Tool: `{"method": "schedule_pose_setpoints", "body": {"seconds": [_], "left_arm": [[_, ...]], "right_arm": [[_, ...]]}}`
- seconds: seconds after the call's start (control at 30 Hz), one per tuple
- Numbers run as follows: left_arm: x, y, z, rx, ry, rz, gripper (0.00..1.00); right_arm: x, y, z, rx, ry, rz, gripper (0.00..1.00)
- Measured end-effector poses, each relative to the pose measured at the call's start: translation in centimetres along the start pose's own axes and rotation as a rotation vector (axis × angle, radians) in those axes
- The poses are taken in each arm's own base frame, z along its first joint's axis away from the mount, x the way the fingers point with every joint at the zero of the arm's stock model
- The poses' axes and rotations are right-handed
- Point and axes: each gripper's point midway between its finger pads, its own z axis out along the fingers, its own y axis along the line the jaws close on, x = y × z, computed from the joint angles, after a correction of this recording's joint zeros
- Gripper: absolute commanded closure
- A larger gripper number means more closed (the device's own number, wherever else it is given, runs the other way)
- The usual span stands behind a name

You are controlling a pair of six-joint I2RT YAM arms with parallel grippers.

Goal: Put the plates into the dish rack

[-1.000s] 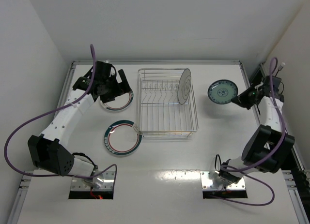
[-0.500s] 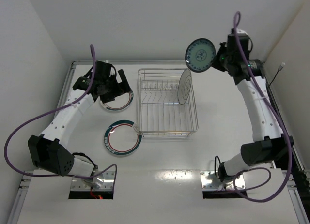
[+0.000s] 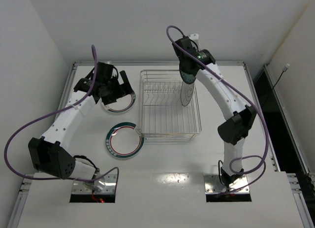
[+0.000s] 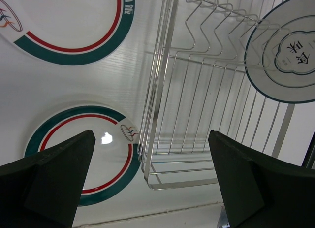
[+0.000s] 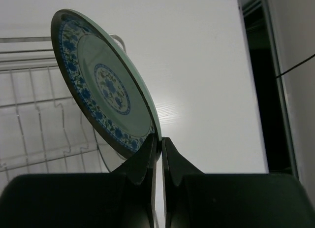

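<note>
One teal plate [image 5: 106, 97], on edge over the rack [image 3: 170, 136], pinched by right claw [image 5: 158, 139]; left claw [image 4: 150, 139] spread.

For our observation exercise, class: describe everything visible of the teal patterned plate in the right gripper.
The teal patterned plate is round, glossy and ceramic-looking, with a blue floral band near its rim and a blue medallion at its centre. It stands tilted, nearly on edge, its upper rim pinched by the shut right gripper, in the air over the dish rack. Nothing else visibly touches it.
</note>
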Motion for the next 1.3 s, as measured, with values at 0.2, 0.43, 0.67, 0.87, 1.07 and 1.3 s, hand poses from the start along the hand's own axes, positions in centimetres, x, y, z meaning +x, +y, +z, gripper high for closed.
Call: {"method": "schedule_pose_setpoints", "body": {"seconds": [0.2, 0.43, 0.67, 0.87, 1.07, 1.3], "left_arm": [[-0.1, 0.0, -0.2, 0.000, -0.007, 0.000, 0.00], [-0.2, 0.0, -0.4, 0.003, -0.011, 0.000, 0.00], [0.0, 0.1, -0.6, 0.003, -0.011, 0.000, 0.00], [0.1, 0.2, -0.9, 0.005, -0.014, 0.000, 0.00], [0.1, 0.1, -1.2, 0.012, -0.023, 0.000, 0.00], [0.4, 0.4, -1.3, 0.008, -0.017, -0.001, 0.00]], "right_arm": [[-0.6, 0.5, 0.6, 0.082, -0.010, -0.088, 1.00], [3.0, 2.8, 2.6, 0.103, 0.088, -0.213, 1.00], [5.1, 4.1, 2.9, 0.105, 0.144, -0.298, 1.00], [6.5, 4.3, 3.1, 0.119, 0.186, -0.325, 1.00], [6.9, 4.5, 2.8, 0.116, 0.200, -0.311, 1.00], [5.6, 4.9, 2.4, 0.097, 0.184, -0.270, 1.00]]}}
